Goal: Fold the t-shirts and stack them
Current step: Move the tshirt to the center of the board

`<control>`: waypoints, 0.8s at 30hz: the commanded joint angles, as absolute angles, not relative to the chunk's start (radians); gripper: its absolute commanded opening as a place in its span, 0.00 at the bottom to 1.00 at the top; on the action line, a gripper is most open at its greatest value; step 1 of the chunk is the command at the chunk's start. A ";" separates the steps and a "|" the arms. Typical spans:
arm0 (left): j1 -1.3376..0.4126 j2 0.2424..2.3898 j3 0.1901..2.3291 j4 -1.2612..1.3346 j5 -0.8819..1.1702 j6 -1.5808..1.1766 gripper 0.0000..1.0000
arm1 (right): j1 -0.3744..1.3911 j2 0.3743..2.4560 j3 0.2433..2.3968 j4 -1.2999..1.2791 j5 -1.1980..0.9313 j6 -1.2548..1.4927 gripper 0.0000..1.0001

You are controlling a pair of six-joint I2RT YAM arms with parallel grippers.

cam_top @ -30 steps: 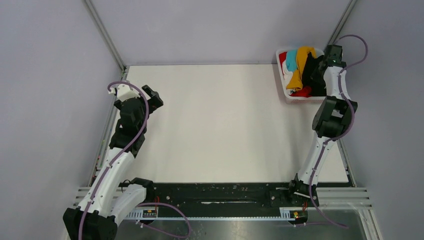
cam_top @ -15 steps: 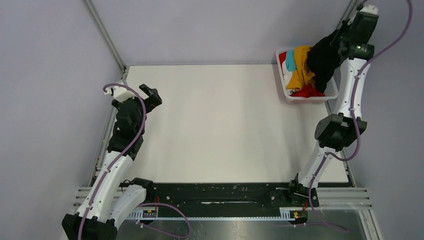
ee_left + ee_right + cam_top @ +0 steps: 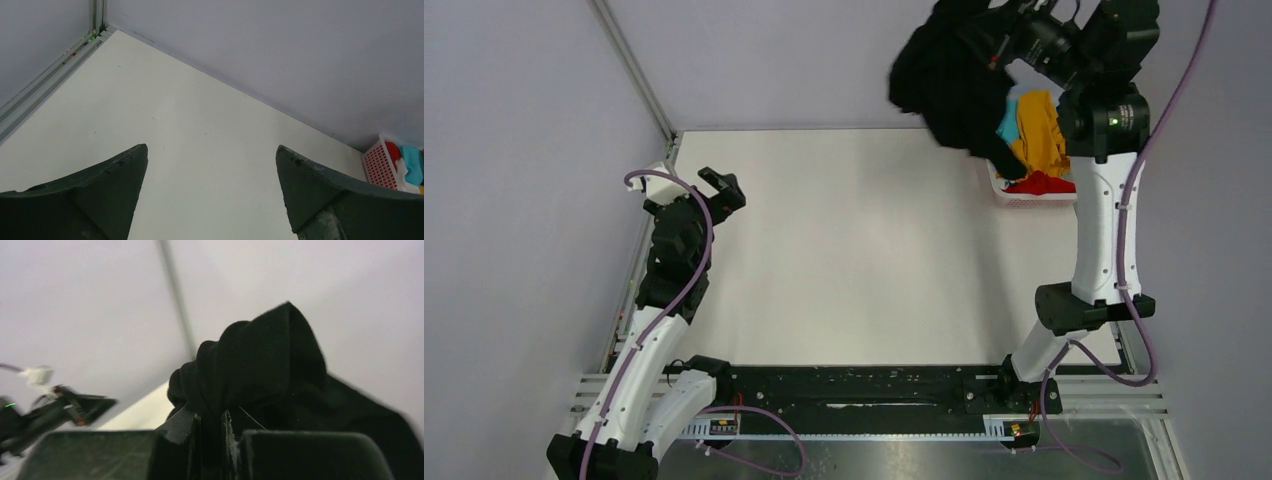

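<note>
In the upper right of the top view, the basket (image 3: 1024,201) holds several t-shirts (image 3: 1039,135). The large t-shirt (image 3: 944,85) hangs from the right gripper (image 3: 214,432) just left of the basket, above the table (image 3: 864,260). The left gripper (image 3: 721,187) sits at middle left.

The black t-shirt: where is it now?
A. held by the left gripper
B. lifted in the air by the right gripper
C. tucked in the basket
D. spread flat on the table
B: the right gripper is shut on a bunch of the black t-shirt, which hangs in the air; the left gripper is open and empty.
</note>
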State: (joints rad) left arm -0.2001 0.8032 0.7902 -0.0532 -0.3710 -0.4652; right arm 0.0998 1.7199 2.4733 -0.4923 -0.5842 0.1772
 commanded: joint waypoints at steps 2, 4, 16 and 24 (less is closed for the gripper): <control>-0.200 0.762 0.820 -0.064 -0.377 -0.502 0.99 | 0.254 1.732 2.483 -0.255 -0.801 0.313 0.00; -0.201 0.748 0.828 -0.110 -0.404 -0.522 0.99 | 0.286 1.766 2.487 -0.258 -0.833 0.313 0.00; -0.201 0.697 0.774 -0.396 -0.541 -0.686 0.99 | 0.101 1.611 1.439 -0.143 -0.474 0.280 0.62; -0.177 0.838 0.739 -0.438 -0.458 -0.784 0.99 | 0.122 1.578 1.310 -0.329 -0.162 0.151 0.99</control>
